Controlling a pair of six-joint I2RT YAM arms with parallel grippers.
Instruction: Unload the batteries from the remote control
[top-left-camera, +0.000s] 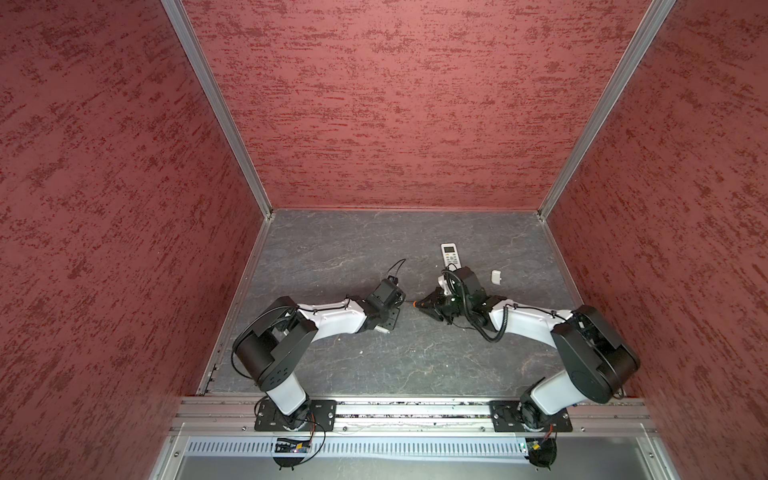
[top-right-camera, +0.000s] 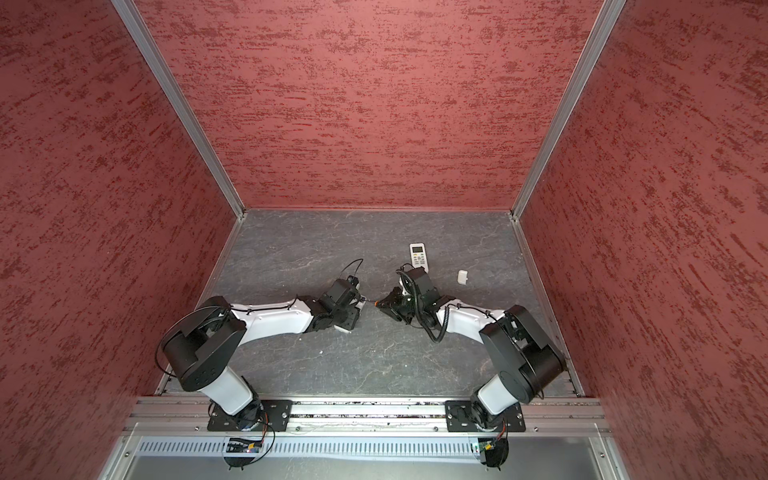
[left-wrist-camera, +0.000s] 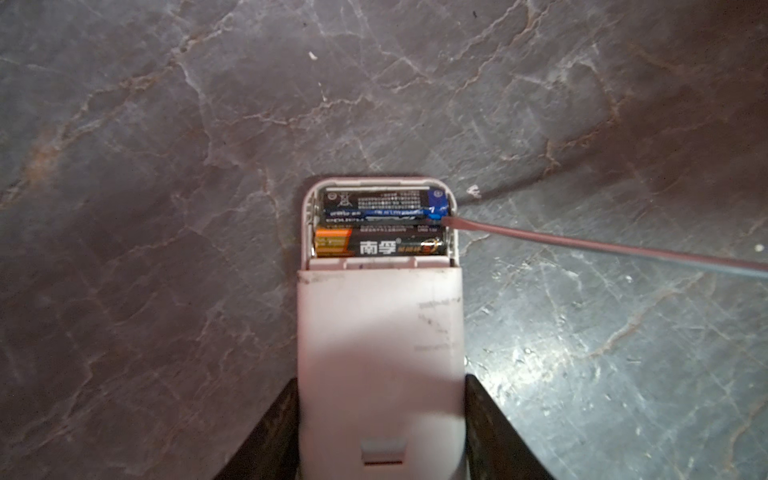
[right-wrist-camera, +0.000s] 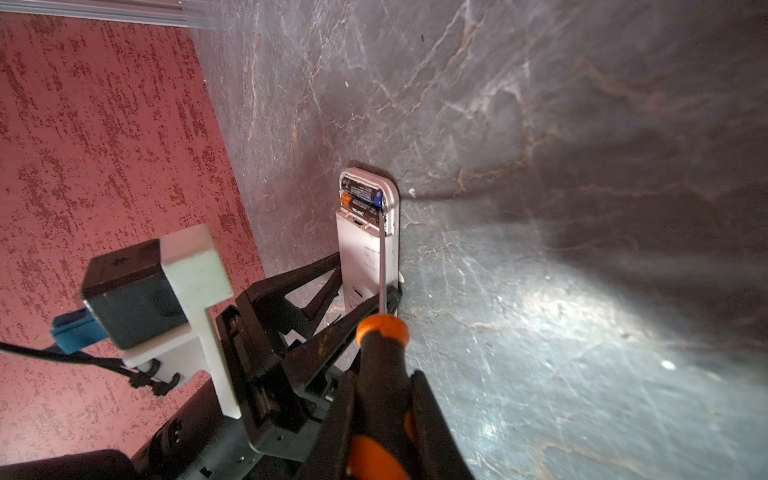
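My left gripper (left-wrist-camera: 380, 386) is shut on a white remote control (left-wrist-camera: 380, 324) that lies back-up on the table, one finger on each long side. Its compartment is open and holds two batteries side by side, a blue-and-black one (left-wrist-camera: 380, 203) and a black-and-orange one (left-wrist-camera: 380, 245). My right gripper (right-wrist-camera: 384, 399) is shut on an orange-and-black screwdriver (right-wrist-camera: 382, 353). The thin shaft (left-wrist-camera: 602, 247) reaches across, and its tip touches the blue end of the outer battery. In both top views the grippers (top-left-camera: 395, 303) (top-left-camera: 432, 305) face each other mid-table, and the held remote is mostly hidden.
A second white remote (top-left-camera: 451, 254) lies face-up behind the right wrist. A small white cover (top-left-camera: 496, 277) rests to its right. Red textured walls (top-left-camera: 415, 104) enclose the grey marbled table (top-left-camera: 332, 249) on three sides. The arm bases sit on the front rail (top-left-camera: 415, 409).
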